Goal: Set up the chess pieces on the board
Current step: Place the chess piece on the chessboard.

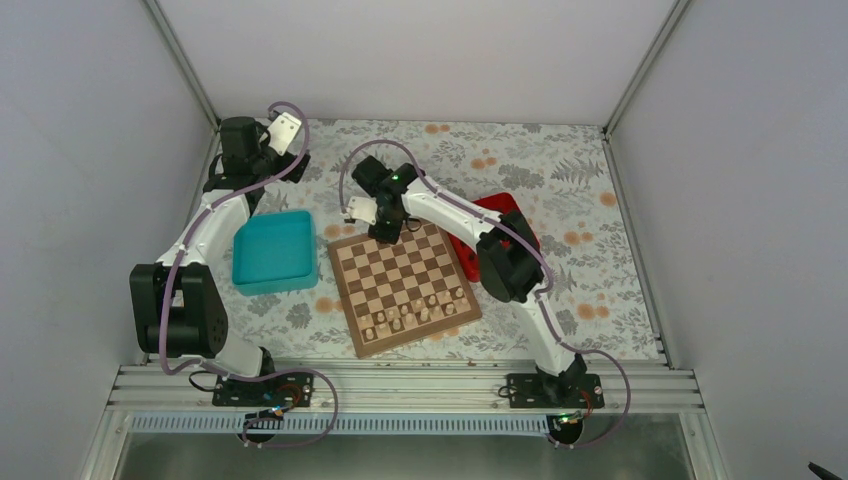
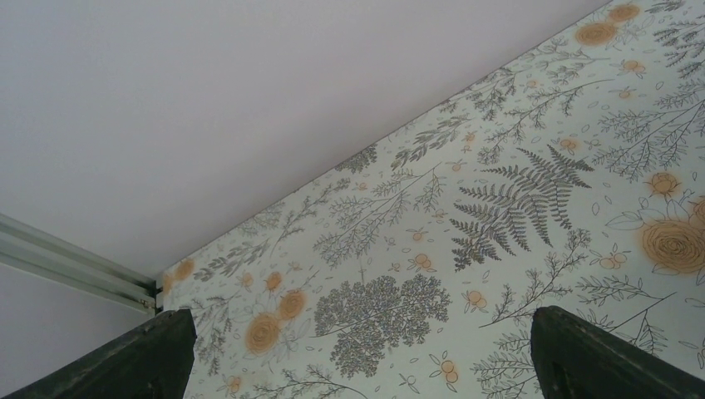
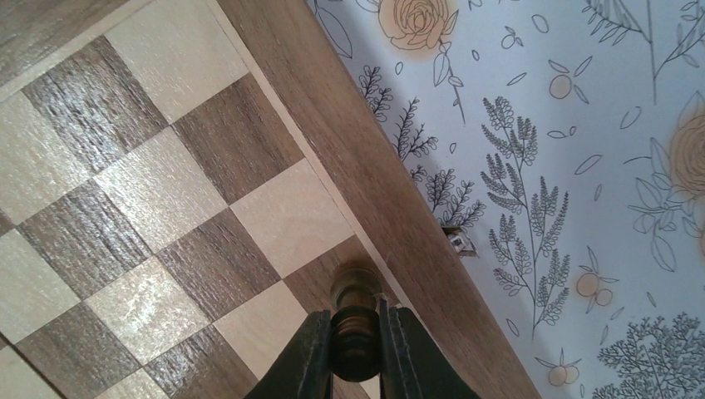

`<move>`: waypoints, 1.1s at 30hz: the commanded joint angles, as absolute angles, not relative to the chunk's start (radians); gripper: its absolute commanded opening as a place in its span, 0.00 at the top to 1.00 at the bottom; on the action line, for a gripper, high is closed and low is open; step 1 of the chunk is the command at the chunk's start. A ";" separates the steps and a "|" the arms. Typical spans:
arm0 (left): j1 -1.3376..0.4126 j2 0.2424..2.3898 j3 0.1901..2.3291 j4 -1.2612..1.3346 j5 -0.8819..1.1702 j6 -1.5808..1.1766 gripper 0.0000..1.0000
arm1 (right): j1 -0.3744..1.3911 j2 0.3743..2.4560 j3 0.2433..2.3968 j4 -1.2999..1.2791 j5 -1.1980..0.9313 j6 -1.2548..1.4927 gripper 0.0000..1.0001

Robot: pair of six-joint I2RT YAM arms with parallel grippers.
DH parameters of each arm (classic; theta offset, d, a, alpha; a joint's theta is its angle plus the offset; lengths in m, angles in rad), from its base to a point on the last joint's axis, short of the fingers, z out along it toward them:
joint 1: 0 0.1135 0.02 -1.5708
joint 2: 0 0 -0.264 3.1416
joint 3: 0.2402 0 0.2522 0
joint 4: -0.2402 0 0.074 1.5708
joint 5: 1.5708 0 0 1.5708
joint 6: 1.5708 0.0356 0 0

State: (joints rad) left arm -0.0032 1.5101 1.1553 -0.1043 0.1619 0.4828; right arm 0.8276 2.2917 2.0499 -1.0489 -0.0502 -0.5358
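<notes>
Pinched in the narrowed right claw, a dark chess piece hangs over the board at its edge row, so lowering and releasing it seems next.

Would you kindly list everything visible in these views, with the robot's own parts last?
board: one, brown chequered, table centre.
pale chess pieces: two rows, cream, board's near edge; uncountable.
dark chess piece: one, dark brown, at board's far edge.
teal tray: one, teal, left of board.
red tray: one, red, right of board, partly hidden.
tablecloth: one, white floral, under everything.
left end effector: one, black, far left, open.
right end effector: one, black, shut on the dark chess piece.
</notes>
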 commanded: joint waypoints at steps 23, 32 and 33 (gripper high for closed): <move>-0.006 1.517 1.157 -0.085 0.169 0.487 0.00 | 0.802 2.225 2.066 -1.062 -0.069 -0.536 0.61; -0.006 1.507 1.155 -0.084 0.162 0.489 0.00 | 0.703 2.055 2.082 -1.072 -0.097 -0.504 0.52; -0.006 1.504 1.154 -0.083 0.162 0.491 0.00 | 0.664 2.036 2.077 -1.083 -0.110 -0.501 0.52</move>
